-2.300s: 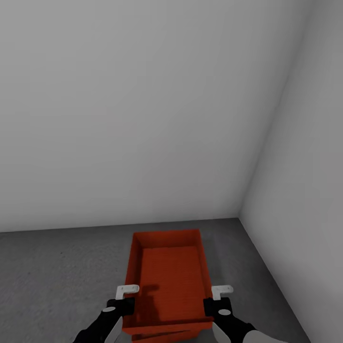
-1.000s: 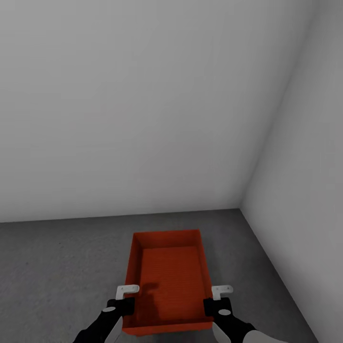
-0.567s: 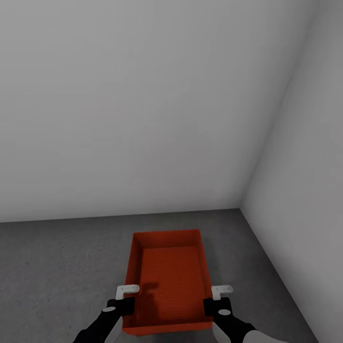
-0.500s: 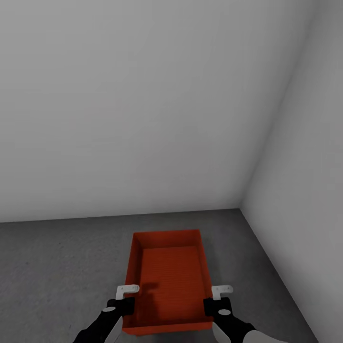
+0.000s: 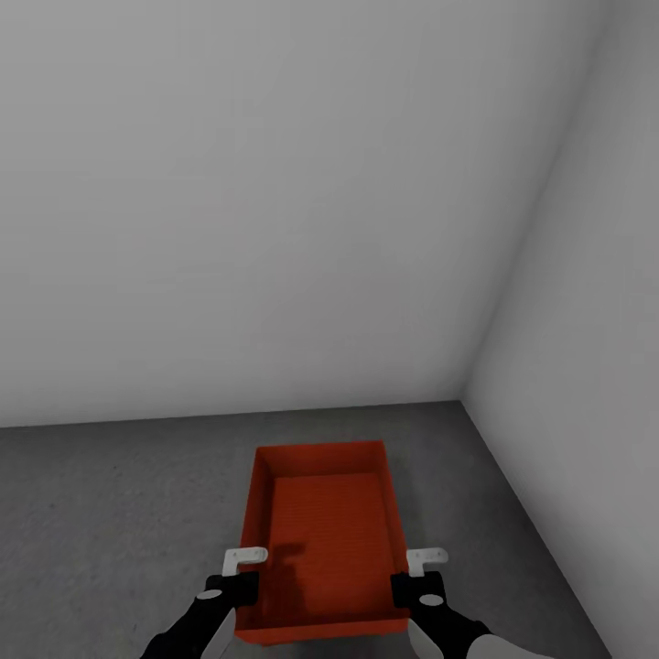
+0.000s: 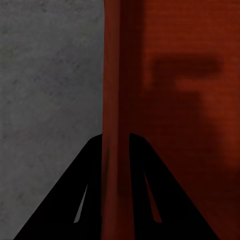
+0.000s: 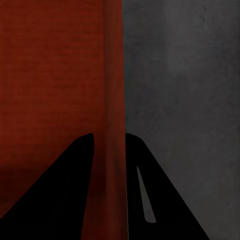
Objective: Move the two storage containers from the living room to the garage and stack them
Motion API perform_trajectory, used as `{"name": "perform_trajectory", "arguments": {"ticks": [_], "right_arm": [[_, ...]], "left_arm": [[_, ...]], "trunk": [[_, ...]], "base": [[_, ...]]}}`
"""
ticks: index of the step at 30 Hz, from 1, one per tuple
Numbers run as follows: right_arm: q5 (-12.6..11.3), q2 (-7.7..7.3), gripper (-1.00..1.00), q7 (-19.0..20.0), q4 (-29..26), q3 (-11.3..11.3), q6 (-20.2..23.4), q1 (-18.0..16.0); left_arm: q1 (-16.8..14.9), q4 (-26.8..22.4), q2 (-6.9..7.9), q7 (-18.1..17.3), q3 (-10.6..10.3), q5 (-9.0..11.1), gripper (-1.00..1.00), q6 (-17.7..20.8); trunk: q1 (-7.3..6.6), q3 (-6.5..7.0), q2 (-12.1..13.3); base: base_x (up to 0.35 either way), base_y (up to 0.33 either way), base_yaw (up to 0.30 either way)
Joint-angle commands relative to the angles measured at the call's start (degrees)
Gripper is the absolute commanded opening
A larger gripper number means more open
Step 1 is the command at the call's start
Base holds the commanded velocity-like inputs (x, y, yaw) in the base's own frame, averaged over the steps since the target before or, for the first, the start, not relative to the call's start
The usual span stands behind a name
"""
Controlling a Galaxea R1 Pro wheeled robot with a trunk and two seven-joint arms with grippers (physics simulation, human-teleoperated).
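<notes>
In the garage corner, grey walls (image 5: 275, 201) meet the concrete floor (image 5: 110, 513). Since 2.3 s ago my view has tilted; the lower bin's edge is now hidden. I hold the container (image 5: 325, 540) with left gripper (image 5: 240, 572) and right gripper (image 5: 414, 572) clamped on its side walls.

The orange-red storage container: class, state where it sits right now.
In the head view, the orange-red storage container sits low and centre above the concrete floor, near the wall corner, between the left end effector and right end effector.
</notes>
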Motion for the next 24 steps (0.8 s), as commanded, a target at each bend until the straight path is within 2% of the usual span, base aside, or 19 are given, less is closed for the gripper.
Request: {"name": "perform_trajectory", "arguments": {"ticks": [1,12,24], "right_arm": [[-1.37,-0.21,-1.00,-0.29,0.48,2.03,0.07,0.00],[-1.41,-0.21,-1.00,-0.28,0.49,2.02,0.07,0.01],[-1.40,-0.24,-1.00,-0.31,0.45,2.01,0.07,0.01]], "left_arm": [[-0.04,-0.33,0.54,0.29,-0.60,0.37,-1.00,0.31],[-0.06,-0.34,0.54,0.29,-0.57,0.37,-1.00,0.31],[-0.07,-0.36,0.54,0.29,-0.60,0.37,-1.00,0.31]], "trunk": [[0.00,-0.05,-0.03],[0.00,-0.05,-0.03],[0.00,-0.05,-0.03]], "base": [[0.000,0.000,0.000],[0.000,0.000,0.002],[0.000,0.000,0.057]]}}
